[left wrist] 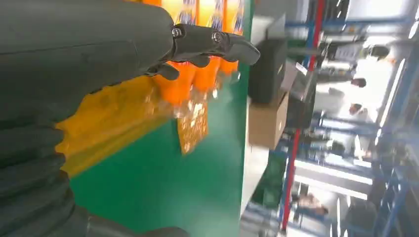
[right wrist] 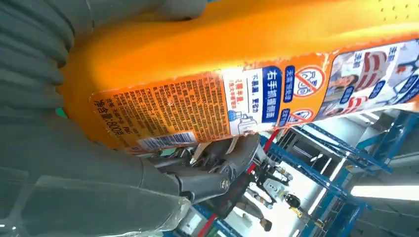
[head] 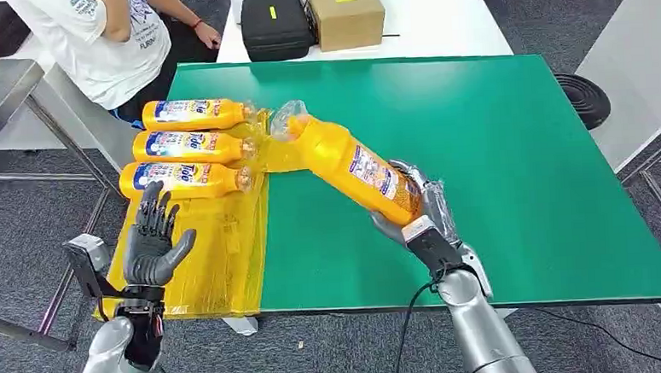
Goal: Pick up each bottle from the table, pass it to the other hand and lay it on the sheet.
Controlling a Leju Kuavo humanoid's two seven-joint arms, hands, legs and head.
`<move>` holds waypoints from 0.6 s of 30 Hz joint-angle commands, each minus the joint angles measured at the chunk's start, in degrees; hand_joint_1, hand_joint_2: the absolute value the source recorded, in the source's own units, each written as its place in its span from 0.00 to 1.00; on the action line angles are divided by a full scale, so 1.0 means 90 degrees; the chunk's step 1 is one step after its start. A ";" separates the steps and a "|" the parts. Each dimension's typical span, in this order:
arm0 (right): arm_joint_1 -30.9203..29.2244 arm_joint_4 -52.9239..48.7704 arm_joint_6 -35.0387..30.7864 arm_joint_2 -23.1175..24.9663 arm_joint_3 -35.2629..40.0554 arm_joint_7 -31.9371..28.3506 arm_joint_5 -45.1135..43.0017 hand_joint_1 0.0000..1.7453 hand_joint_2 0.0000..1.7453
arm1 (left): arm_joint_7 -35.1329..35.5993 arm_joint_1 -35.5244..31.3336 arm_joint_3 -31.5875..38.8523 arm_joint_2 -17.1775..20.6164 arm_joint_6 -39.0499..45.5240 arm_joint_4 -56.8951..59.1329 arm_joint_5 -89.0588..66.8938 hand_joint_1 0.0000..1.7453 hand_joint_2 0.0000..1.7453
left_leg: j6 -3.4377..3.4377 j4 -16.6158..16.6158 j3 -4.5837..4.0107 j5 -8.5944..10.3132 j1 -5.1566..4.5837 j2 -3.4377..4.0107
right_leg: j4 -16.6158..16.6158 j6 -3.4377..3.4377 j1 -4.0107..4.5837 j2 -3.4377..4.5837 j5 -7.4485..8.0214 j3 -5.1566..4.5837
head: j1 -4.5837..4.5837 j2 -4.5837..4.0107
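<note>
The right hand (head: pixel 418 212) grips a bottle (head: pixel 351 164) by its base; the bottle is tilted over the green mat (head: pixel 496 161), with its clear-wrapped neck pointing toward the yellow sheet (head: pixel 202 244). Most of the fingers are hidden behind the bottle, and in the right wrist view the label is cut off by the frame edge. Three more bottles (head: pixel 190 146) lie side by side on the far part of the sheet, their caps blurred under shiny plastic. The left hand (head: pixel 155 238) is raised over the near part of the sheet, fingers spread, holding nothing. Beyond the sheet a person (head: pixel 101 36) sits, partly cut off.
</note>
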 commanded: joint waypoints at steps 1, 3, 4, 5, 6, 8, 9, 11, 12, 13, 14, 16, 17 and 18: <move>-0.0332 0.0881 0.0544 0.0290 0.0571 -0.0007 -0.0497 1.00 1.00 | 0.0418 -0.0480 -0.0673 -0.0153 -0.1440 0.0898 0.0733 0.00 1.00 | -0.0002 -0.0006 0.0032 -0.0008 0.0003 -0.0001 | -0.0007 -0.0017 0.0007 -0.0008 -0.0010 0.0035 | 0.0002 0.0000; -0.0424 0.1077 0.0515 0.0361 0.0692 -0.0007 -0.0470 1.00 1.00 | 0.0438 -0.0523 -0.0783 -0.0219 -0.1497 0.0955 0.0729 0.00 1.00 | -0.0001 -0.0005 0.0019 -0.0004 0.0001 0.0005 | -0.0006 -0.0011 0.0004 0.0001 -0.0003 0.0020 | 0.0000 0.0000; -0.0424 0.1077 0.0515 0.0361 0.0692 -0.0007 -0.0470 1.00 1.00 | 0.0438 -0.0523 -0.0783 -0.0219 -0.1497 0.0955 0.0729 0.00 1.00 | -0.0001 -0.0006 0.0037 -0.0011 0.0003 0.0009 | -0.0009 -0.0018 0.0007 0.0002 -0.0008 0.0039 | 0.0000 0.0000; -0.0424 0.1077 0.0515 0.0361 0.0692 -0.0007 -0.0470 1.00 1.00 | 0.0438 -0.0523 -0.0783 -0.0219 -0.1497 0.0955 0.0729 0.00 1.00 | -0.0001 -0.0005 0.0028 -0.0008 0.0003 0.0008 | -0.0008 -0.0014 0.0006 0.0002 -0.0006 0.0030 | 0.0000 0.0000; -0.0424 0.1077 0.0515 0.0361 0.0692 -0.0007 -0.0470 1.00 1.00 | 0.0438 -0.0523 -0.0783 -0.0219 -0.1497 0.0955 0.0729 0.00 1.00 | -0.0001 -0.0004 0.0018 -0.0005 0.0000 0.0007 | -0.0004 -0.0010 0.0003 0.0002 -0.0004 0.0019 | 0.0002 0.0000; -0.0485 0.1202 0.0548 0.0346 0.0743 -0.0007 -0.0492 1.00 1.00 | 0.0427 -0.0552 -0.0839 -0.0176 -0.1557 0.0978 0.0696 0.00 1.00 | -0.0001 -0.0005 0.0028 -0.0009 0.0002 0.0006 | -0.0007 -0.0014 0.0005 -0.0001 -0.0008 0.0032 | 0.0000 0.0000; -0.0572 0.1424 0.0692 0.0383 0.0823 -0.0007 -0.0570 1.00 1.00 | 0.0421 -0.0609 -0.0955 -0.0193 -0.1656 0.0999 0.0649 0.00 1.00 | -0.0001 -0.0004 0.0021 -0.0006 0.0002 0.0008 | -0.0006 -0.0011 0.0005 0.0003 -0.0004 0.0023 | 0.0000 0.0000; -0.0688 0.1750 0.0749 0.0496 0.0976 -0.0007 -0.0554 1.00 1.00 | 0.0433 -0.0717 -0.1142 -0.0286 -0.1704 0.1021 0.0531 0.00 1.00 | -0.0001 -0.0003 0.0022 -0.0007 0.0003 0.0008 | -0.0005 -0.0013 0.0006 0.0003 -0.0005 0.0025 | 0.0000 0.0000; -0.0743 0.1950 0.0795 0.0570 0.1076 -0.0007 -0.0581 1.00 1.00 | 0.0451 -0.0789 -0.1277 -0.0346 -0.1712 0.1033 0.0438 0.00 1.00 | -0.0001 -0.0002 0.0016 -0.0005 0.0003 0.0004 | -0.0004 -0.0011 0.0006 -0.0001 -0.0003 0.0020 | 0.0000 0.0000; -0.0775 0.2075 0.0805 0.0610 0.1117 -0.0007 -0.0600 1.00 1.00 | 0.0434 -0.0822 -0.1347 -0.0370 -0.1710 0.1034 0.0373 0.00 1.00 | -0.0001 -0.0002 0.0029 -0.0009 0.0004 0.0006 | -0.0005 -0.0016 0.0008 -0.0001 -0.0007 0.0033 | 0.0002 0.0000; -0.0830 0.2292 0.0853 0.0678 0.1211 -0.0007 -0.0619 1.00 1.00 | 0.0435 -0.0877 -0.1459 -0.0427 -0.1737 0.1067 0.0335 0.00 1.00 | -0.0001 -0.0001 0.0028 -0.0009 0.0005 0.0006 | -0.0006 -0.0016 0.0009 0.0000 -0.0006 0.0033 | 0.0000 0.0000; -0.0902 0.2575 0.0888 0.0754 0.1340 -0.0007 -0.0600 1.00 1.00 | 0.0428 -0.0947 -0.1586 -0.0473 -0.1753 0.1110 0.0267 0.00 1.00 | -0.0002 -0.0003 0.0034 -0.0009 0.0005 0.0002 | -0.0006 -0.0018 0.0009 -0.0005 -0.0009 0.0040 | 0.0000 0.0000; -0.0940 0.2700 0.0950 0.0806 0.1407 -0.0007 -0.0602 1.00 1.00 | 0.0434 -0.0977 -0.1649 -0.0488 -0.1758 0.1137 0.0232 0.00 1.00 | -0.0001 -0.0004 0.0020 -0.0004 0.0003 0.0000 | -0.0006 -0.0013 0.0006 -0.0005 -0.0005 0.0025 | 0.0000 0.0000; -0.0972 0.2809 0.1007 0.0849 0.1481 -0.0007 -0.0595 1.00 1.00 | 0.0436 -0.1022 -0.1689 -0.0514 -0.1743 0.1174 0.0211 0.00 1.00 | -0.0001 -0.0003 0.0016 -0.0004 0.0003 0.0003 | -0.0005 -0.0011 0.0005 -0.0001 -0.0003 0.0020 | 0.0000 0.0000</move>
